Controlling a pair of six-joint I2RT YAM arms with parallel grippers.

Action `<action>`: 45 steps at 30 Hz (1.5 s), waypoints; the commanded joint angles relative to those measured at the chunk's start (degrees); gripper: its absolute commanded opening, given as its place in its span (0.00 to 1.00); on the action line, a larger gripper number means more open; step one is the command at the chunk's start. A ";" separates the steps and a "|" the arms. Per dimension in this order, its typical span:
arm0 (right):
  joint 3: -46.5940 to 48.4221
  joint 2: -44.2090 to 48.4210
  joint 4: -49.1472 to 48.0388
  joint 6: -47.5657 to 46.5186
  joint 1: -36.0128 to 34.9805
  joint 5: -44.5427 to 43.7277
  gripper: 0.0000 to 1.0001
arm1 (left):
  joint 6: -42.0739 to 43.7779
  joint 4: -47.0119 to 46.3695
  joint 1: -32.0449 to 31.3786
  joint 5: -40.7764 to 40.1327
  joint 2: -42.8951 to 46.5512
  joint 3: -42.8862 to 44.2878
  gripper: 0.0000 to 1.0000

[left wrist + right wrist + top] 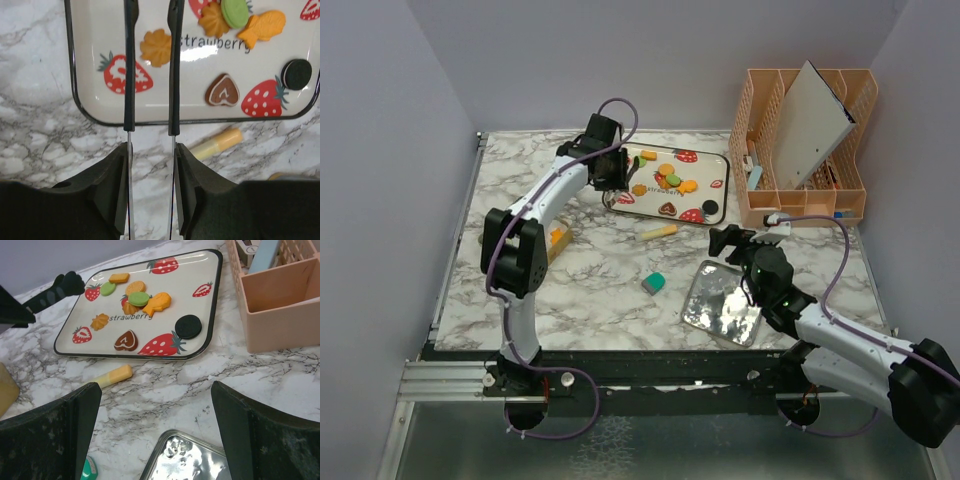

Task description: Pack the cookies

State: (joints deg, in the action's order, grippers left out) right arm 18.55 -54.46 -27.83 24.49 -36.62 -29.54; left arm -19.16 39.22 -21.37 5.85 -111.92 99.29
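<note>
Marble table [590,290], plain grey walls [670,60] (peach organiser [760,205] back right). Left tool [151,152] pinches black tongs [129,75] over the strawberry tray [95,30] holding cookies [156,47]; right tool [156,390] spread, near the tin [185,460].

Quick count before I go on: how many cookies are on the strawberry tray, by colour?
Orange cookies: 5
Green cookies: 2
Brown heart cookie: 1
Black round cookie: 1
Total on the tray: 9
</note>
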 commanded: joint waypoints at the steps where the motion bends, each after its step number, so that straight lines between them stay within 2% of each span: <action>1: -0.63 -0.99 -1.35 -0.50 0.23 -0.84 1.00 | 1.72 2.05 -1.75 -3.87 -7.35 11.58 0.42; 8: -0.68 -1.52 -1.52 -0.58 0.23 -1.22 1.00 | 2.14 3.72 -2.78 -8.43 -16.12 23.25 0.45; 18: -0.62 -1.96 -1.52 -0.67 0.23 -1.31 1.00 | 4.44 3.64 -4.35 -12.84 -24.28 31.65 0.48; 27: -0.53 -2.20 -1.53 -0.76 0.23 -1.50 1.00 | 4.45 1.20 -5.52 -13.89 -27.80 33.11 0.49; 45: -0.53 -1.97 -1.41 -0.85 0.23 -1.57 1.00 | 6.17 -1.20 -7.78 -21.47 -31.96 34.74 0.48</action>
State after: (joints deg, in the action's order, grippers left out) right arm 18.55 -56.27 -28.03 24.38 -36.62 -29.61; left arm -14.41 39.51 -28.08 -11.90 -142.32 131.50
